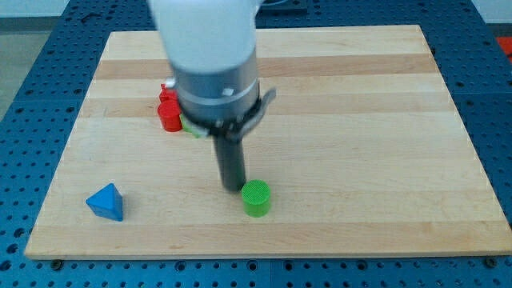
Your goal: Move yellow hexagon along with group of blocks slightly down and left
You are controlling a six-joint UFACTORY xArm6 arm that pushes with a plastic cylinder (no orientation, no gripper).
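My tip (233, 188) rests on the wooden board (360, 120), just left of and touching or nearly touching a green cylinder (257, 198). A group of blocks sits at the view's upper left of the rod, mostly hidden by the arm: red blocks (169, 110) show, with a sliver of green (192, 130) beside them. The yellow hexagon is not visible; the arm hides that area. A blue triangular block (106, 202) lies alone at the lower left.
The arm's white and grey body (210, 56) covers the board's upper middle. The board's edges border a blue perforated table (32, 96) on all sides.
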